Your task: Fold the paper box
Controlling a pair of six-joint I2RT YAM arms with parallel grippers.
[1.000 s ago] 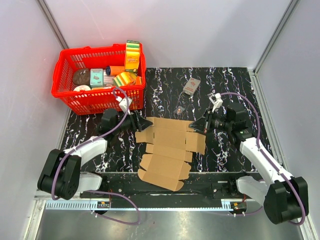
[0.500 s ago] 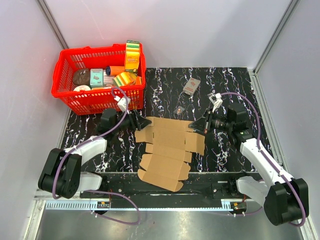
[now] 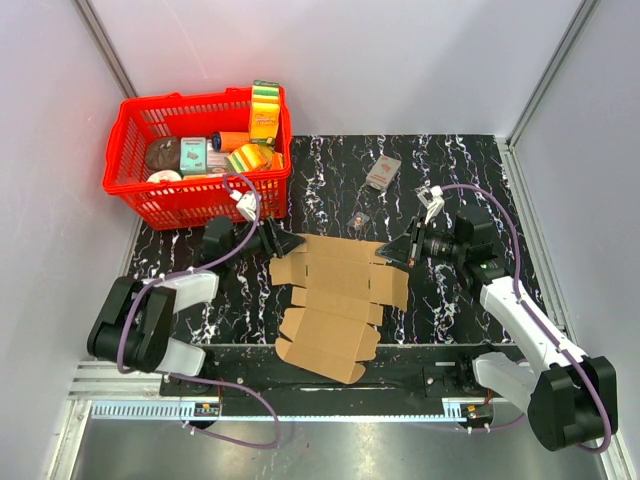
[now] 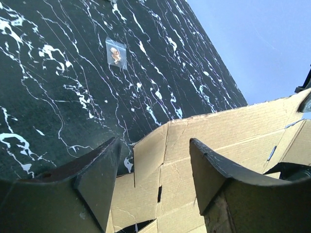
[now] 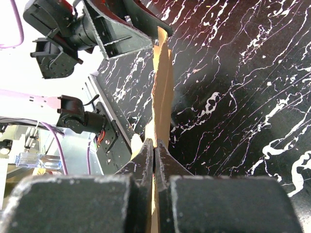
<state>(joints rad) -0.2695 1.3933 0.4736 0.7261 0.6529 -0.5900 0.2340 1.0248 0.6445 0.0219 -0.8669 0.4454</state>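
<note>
At mid-desk, from above: shows the paper box (image 3: pixel 335 300) spread flat, reaching the near edge; left fingers (image 3: pixel 293 243) apart at its far left corner, right fingers (image 3: pixel 398 253) clamped on its far right flap. From the left wrist: shows the paper box (image 4: pixel 218 131) corner between the parted left fingers (image 4: pixel 97 170), contact unclear. From the right wrist: shows the right fingers (image 5: pixel 154 160) pinching the raised paper box (image 5: pixel 163 87) edge.
</note>
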